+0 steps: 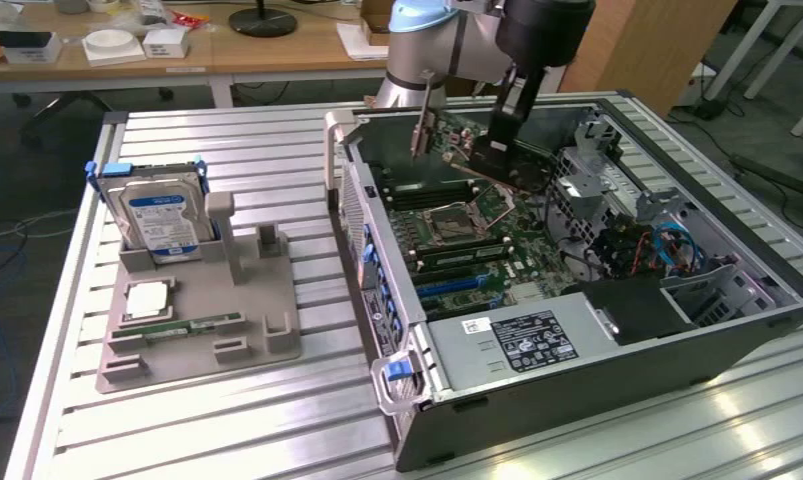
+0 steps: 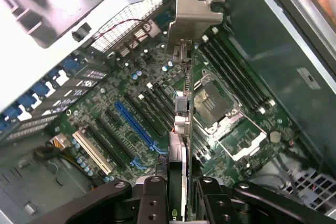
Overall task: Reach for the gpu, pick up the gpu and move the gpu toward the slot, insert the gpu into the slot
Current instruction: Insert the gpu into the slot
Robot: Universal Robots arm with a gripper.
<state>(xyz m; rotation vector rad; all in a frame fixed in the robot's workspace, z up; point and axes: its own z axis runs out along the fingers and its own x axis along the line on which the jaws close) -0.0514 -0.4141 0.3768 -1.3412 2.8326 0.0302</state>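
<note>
Gripper's (image 2: pixel 181 203) fingers (image 2: pixel 153 195) are clamping the gpu (image 2: pixel 182 135) edge-on btwn them, grey bracket (image 2: pixel 195 17) at the card's far end. The card is hanging over the motherboard (image 2: pixel 131 93) beside the cpu socket (image 2: pixel 218 108), inside the open pc case (image 1: pixel 575 370), twd its far corner. Hard drive (image 1: pixel 161 215) is standing in the grey holder (image 1: pixel 241 330) by the table's (image 1: pixel 241 430) edge at the exterior view's left.
</note>
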